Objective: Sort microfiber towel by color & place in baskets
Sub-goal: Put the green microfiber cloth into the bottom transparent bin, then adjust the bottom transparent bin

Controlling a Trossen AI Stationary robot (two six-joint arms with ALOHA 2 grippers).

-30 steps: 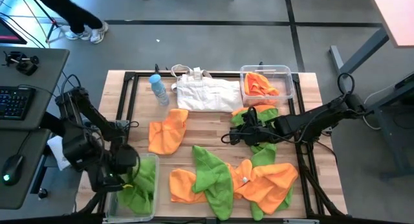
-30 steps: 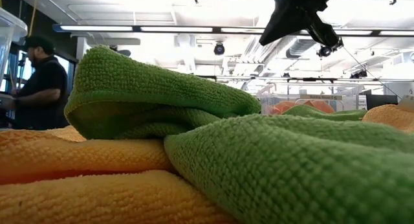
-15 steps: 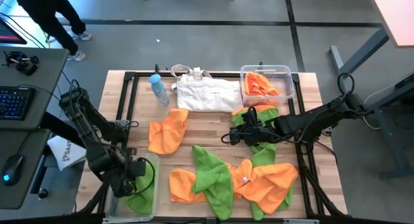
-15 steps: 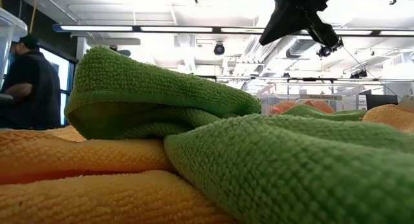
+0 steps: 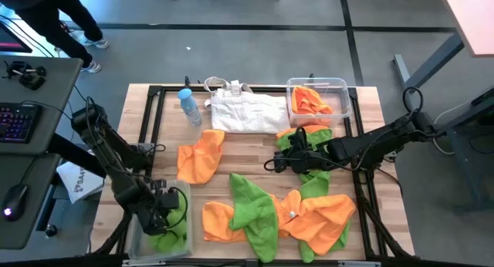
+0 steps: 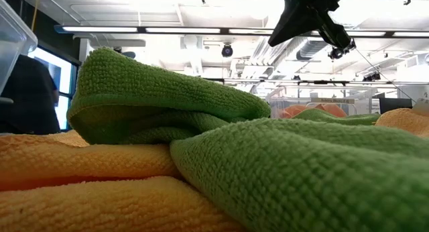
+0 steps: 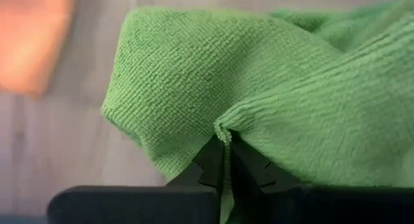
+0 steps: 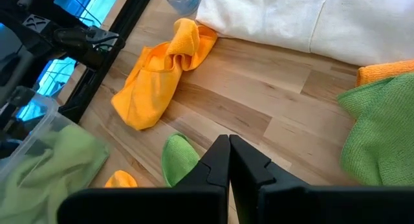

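Note:
My left gripper [image 5: 164, 211] reaches down into the clear basket [image 5: 184, 188] at the table's near left corner, shut on a green towel [image 5: 174, 236] that fills the basket's near end. My right gripper [image 5: 276, 163] hangs shut above the wood at centre right with nothing in it [image 8: 228, 144]. The other basket [image 5: 341, 84], at the far right, holds orange towels [image 5: 310, 100]. One orange towel [image 5: 199, 157] lies alone at left centre. A mixed heap of orange and green towels [image 5: 282, 213] lies at the near middle. My left gripper pinches a raised fold of the green towel [image 7: 223, 128] between its two fingers. The fingers come from above, pointing steeply down. The cloth bunches up around the fingertips and spreads out beyond them; in the high view it lies inside the basket.
A white fabric bag [image 5: 247, 111] and a clear bottle with a blue cap [image 5: 189, 106] sit at the far edge. More green cloth [image 5: 307, 140] lies by the far basket, under my right arm. A black frame [image 5: 150, 120] runs along the table's edges. A person [image 5: 46, 12] stands beyond the far left corner.
My left gripper has gone down into the near left basket with the green towel, which now lies lower in the basket. The person at the far left has walked farther left.

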